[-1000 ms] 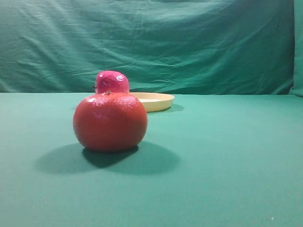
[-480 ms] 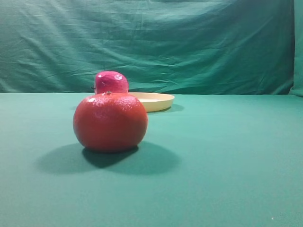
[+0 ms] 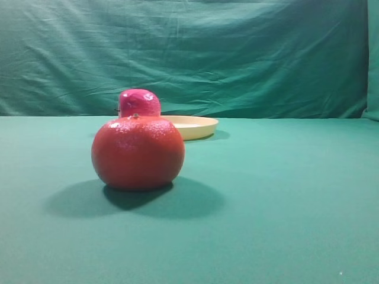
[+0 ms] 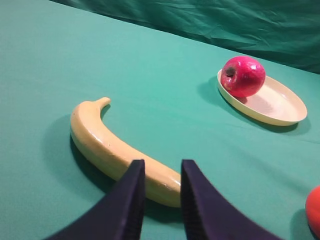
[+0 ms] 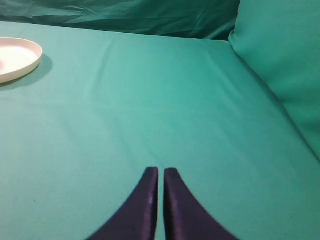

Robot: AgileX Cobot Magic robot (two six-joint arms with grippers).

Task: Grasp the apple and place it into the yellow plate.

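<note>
The apple (image 4: 243, 76), glossy magenta-red, rests inside the yellow plate (image 4: 280, 102) against its left rim, stem hollow facing the left wrist camera. In the exterior high view only the apple's top (image 3: 140, 102) shows behind an orange fruit, with the yellow plate (image 3: 198, 125) reaching out to its right. My left gripper (image 4: 162, 165) hovers low over the table well short of the plate, its dark fingers a narrow gap apart and holding nothing. My right gripper (image 5: 161, 172) is shut and empty over bare cloth, with the plate's edge (image 5: 17, 57) far to its upper left.
A large orange-red fruit (image 3: 138, 152) stands near the exterior camera, hiding most of the apple; its edge (image 4: 314, 210) shows at the lower right of the left wrist view. A yellow banana (image 4: 115, 147) lies just beyond the left fingertips. Green cloth covers the table and backdrop (image 3: 237, 53).
The apple's top has shifted very slightly to the left. Nothing else has moved.
</note>
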